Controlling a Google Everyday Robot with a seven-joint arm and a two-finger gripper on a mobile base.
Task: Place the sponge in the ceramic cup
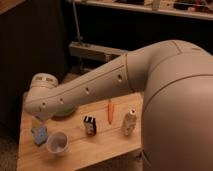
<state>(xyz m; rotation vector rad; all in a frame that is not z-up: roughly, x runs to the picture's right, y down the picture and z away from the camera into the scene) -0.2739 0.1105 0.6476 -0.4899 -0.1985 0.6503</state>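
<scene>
- Sponge point(40, 135): a light-blue block is seen close to the left edge of the counter point(100, 150), towards the near left corner, directly under the gripper.
- It is found outside the cup, just beside it on the left and a little further from the near edge.
- Whether the sponge is resting on the wood or is raised slightly off it cannot be told.
- The gripper point(36, 124) is located at the end of the arm, pointed down over the left edge, above the sponge.
- Most of the gripper is hidden by the wrist, so it cannot be told whether it is spread, closed, or clamped on the sponge.
- The cup point(57, 144), white and round, is stood upright near the near left corner, with its mouth turned up and a darker inside shown.
- The arm point(85, 92) is stretched from the right edge across the far half of the counter to the left edge.
- A green bowl point(65, 113) is largely covered by the arm, back from the cup towards the far edge.
- A black-and-white box point(90, 125) is set upright about midway along the counter, to the right of the cup and apart from it.
- An orange carrot point(110, 111) is laid beyond the box, its length run from far edge to near edge.
- A pale bottle point(129, 123) is stood upright towards the right edge, near the carrot.
</scene>
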